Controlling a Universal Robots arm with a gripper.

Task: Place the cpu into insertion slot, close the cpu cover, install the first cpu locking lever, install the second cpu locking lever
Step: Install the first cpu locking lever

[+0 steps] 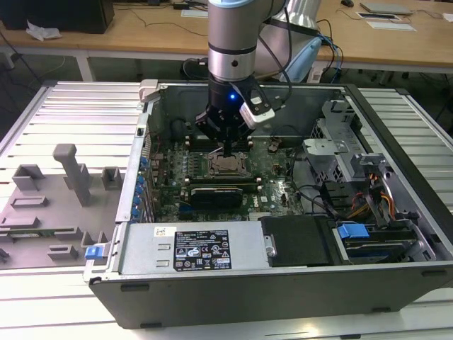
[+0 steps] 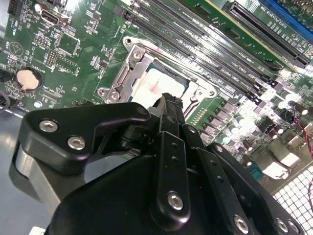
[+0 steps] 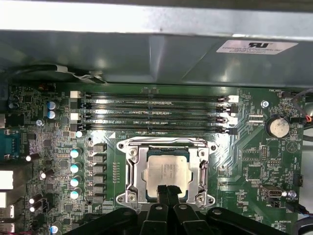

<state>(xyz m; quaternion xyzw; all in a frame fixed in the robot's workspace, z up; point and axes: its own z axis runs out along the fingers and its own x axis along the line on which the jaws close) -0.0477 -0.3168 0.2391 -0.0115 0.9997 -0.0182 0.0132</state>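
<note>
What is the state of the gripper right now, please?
Gripper: closed, nothing visibly held; in the first wrist view its tips are at the edge of the cpu.

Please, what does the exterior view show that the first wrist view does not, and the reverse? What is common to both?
Exterior view alone: the robot arm, the open computer case as a whole, and a grey fixture plate on that view's left.
First wrist view alone: four memory slots and a round coin battery.
Both: the tool, tips together, over the cpu, which sits in the insertion slot with the cpu cover around it.
</note>
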